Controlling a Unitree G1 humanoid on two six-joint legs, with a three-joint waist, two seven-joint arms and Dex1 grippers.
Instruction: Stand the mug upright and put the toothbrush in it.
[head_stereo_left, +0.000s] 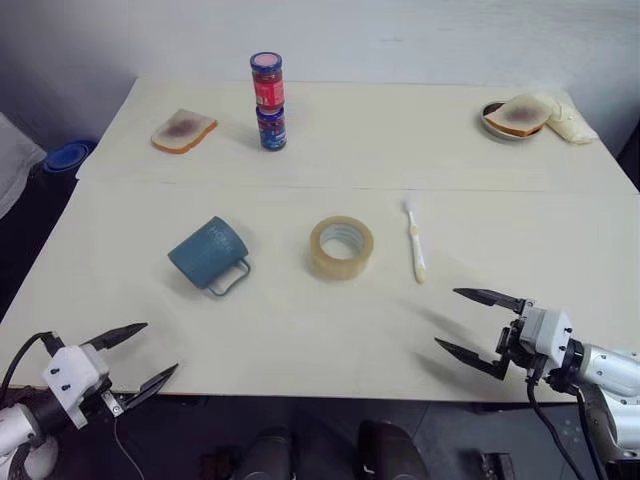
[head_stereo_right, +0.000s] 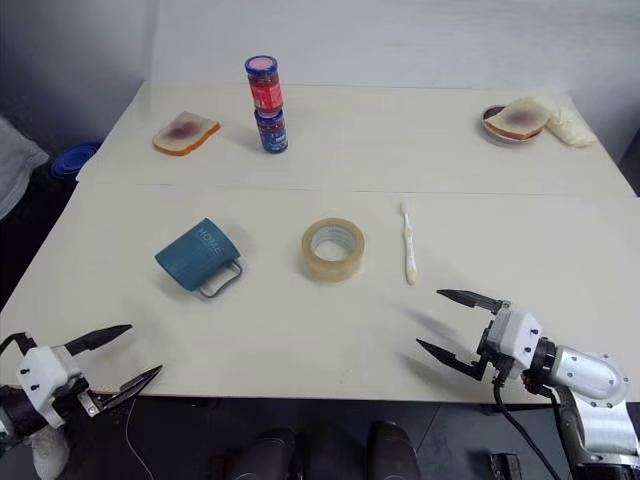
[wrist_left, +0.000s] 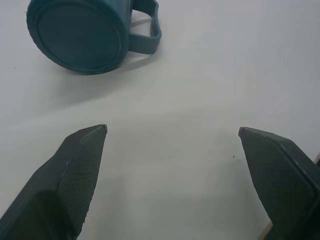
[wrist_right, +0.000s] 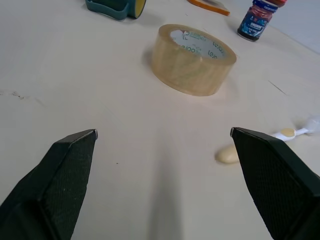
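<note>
Nothing of the task is done yet: both arms hang at the near edge of the pale cream table (head_stereo_left: 300, 330), and the step in hand looks like an opening reach by the right gripper.

Nearest, the left gripper (head_stereo_left: 138, 355) has its two black fingers spread wide with nothing between them; the right gripper (head_stereo_left: 478, 322) likewise stands wide apart and empty.

Ahead of the left jaws, a little toward the middle of the table and well apart from them, the small teal-blue cylindrical mug (head_stereo_left: 209, 254) lies on its side, its flat base turned toward that gripper and its thin loop handle resting on the table. Ahead of the right jaws, near but not touching, lies the slim cream-white plastic toothbrush (head_stereo_left: 415, 241), handle end closest, bristle head away. Between mug and toothbrush sits a translucent tan roll of packing tape (head_stereo_left: 341, 247).

The next move, as I judge it, calls for the right gripper to advance and close.

Farther off: a red-lidded jar stacked on a blue jar (head_stereo_left: 268, 100), a slice of jam-spread toast (head_stereo_left: 183, 130), and a second slice on a small dish (head_stereo_left: 515, 117).

Count: one mug, one toothbrush, one tape roll, two jars, two toast slices.
</note>
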